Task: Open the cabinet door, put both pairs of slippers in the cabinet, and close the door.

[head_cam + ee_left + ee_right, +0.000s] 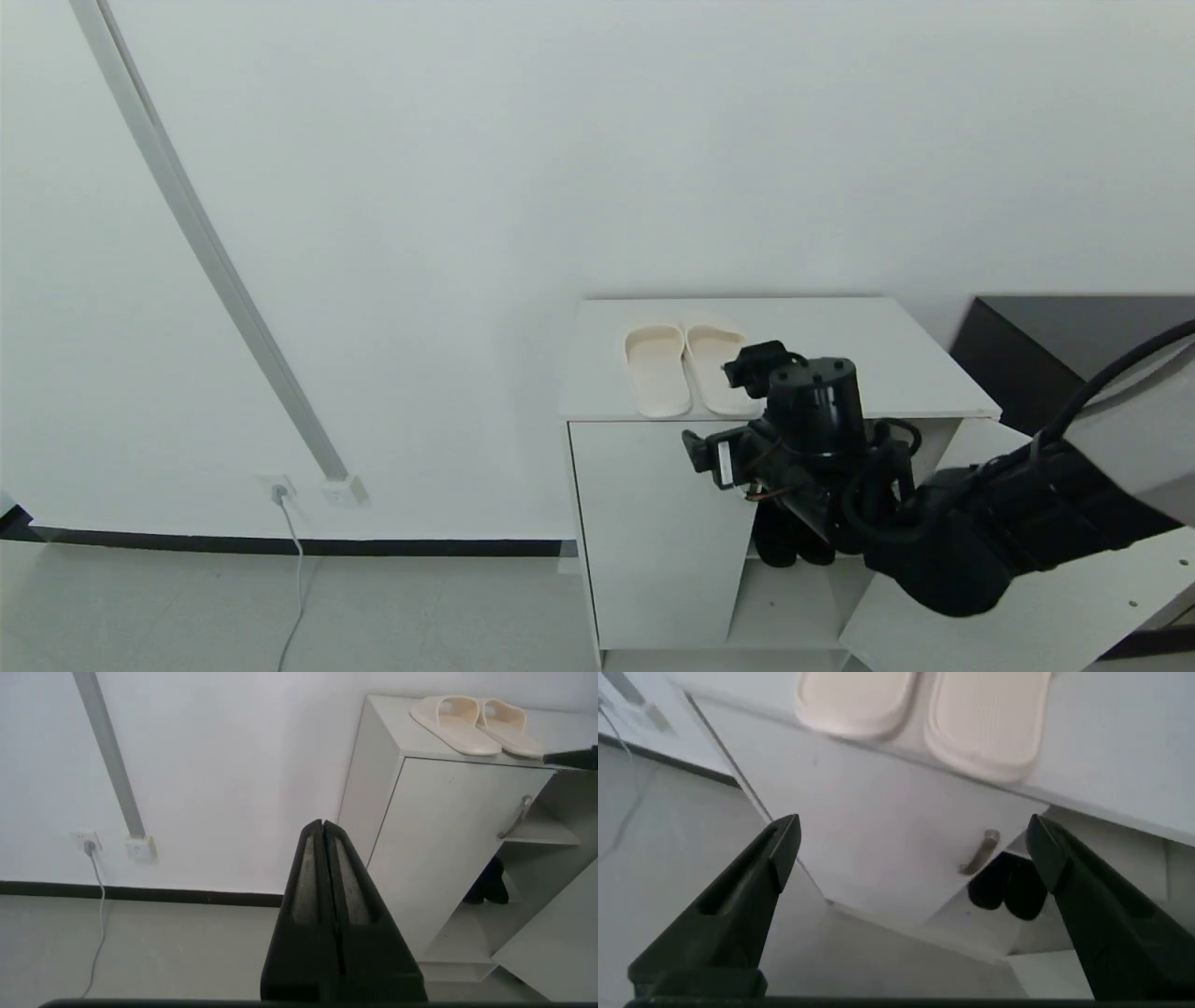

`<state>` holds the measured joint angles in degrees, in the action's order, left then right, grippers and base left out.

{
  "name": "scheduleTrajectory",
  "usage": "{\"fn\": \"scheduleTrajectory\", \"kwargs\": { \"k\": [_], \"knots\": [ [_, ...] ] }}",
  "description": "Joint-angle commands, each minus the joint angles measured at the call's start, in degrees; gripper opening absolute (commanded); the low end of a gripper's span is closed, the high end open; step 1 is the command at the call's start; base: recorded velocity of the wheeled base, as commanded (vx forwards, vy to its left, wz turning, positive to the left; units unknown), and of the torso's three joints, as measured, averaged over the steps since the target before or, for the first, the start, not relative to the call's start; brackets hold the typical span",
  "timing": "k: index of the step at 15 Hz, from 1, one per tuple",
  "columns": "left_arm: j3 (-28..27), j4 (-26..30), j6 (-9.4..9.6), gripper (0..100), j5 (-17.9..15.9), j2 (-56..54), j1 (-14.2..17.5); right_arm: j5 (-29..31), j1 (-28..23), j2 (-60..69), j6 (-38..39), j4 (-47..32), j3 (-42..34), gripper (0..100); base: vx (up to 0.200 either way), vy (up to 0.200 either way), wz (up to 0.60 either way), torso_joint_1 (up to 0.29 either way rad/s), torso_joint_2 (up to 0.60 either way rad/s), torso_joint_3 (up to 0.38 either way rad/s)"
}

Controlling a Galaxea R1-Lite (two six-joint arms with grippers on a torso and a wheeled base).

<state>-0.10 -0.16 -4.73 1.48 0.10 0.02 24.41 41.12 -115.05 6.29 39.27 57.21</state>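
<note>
Lower right of head view: white laminate cabinet (896,364), right door (1027,597) swung open. Cream foam slippers (686,369) paired on top; black slippers (789,546) inside on a shelf. Right claw (913,831) spread wide near the cream pair, empty; left claw (323,826) clenched, empty.

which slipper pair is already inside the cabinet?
The black pair, in the open half of the cabinet. The cream pair lies outside, on top of the cabinet.
</note>
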Motion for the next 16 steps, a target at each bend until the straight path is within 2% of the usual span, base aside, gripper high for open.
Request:
{"fn": "scheduleTrajectory", "kwargs": {
  "k": [1, 2, 4, 11, 14, 16],
  "knots": [
    [0.01, -0.02, -0.02, 0, 0.02, 0.08, -0.02, 3.02, 1.51, 2.38, 3.99, -5.08, 8.44, 100, 0.000, 0.000, 0.00, 0.000, 0.00, 0.000],
    [0.01, -0.02, -0.02, 0, -0.07, 0.08, 0.06, 3.19, 1.51, 2.12, 4.17, -5.08, 8.27, 100, 0.000, 0.000, 0.00, 0.000, 0.00, 0.000],
    [0.01, -0.02, -0.10, 0, -0.07, 0.08, 0.06, 3.28, 1.51, 1.50, 4.43, -4.72, 7.13, 100, 0.200, 0.000, 0.00, 0.002, 0.00, 0.002],
    [0.01, -0.02, -0.10, 0, -0.24, 0.08, -0.02, 3.28, 1.51, -4.30, 3.73, 5.29, 2.12, 100, 0.200, 0.000, 0.00, 0.005, 0.00, 0.003],
    [0.01, -0.02, -0.28, 0, -0.16, 0.08, 0.06, 3.10, 1.16, -8.26, 3.64, 7.32, 3.52, 100, 0.200, 0.000, 0.00, 0.009, 0.01, 0.004],
    [0.01, -0.02, -0.37, 0, -0.07, 0.08, -0.02, 2.93, 0.19, -10.89, 3.38, 7.67, 7.21, 100, 0.000, 0.000, 0.00, 0.000, 0.00, 0.000]
  ]
}}
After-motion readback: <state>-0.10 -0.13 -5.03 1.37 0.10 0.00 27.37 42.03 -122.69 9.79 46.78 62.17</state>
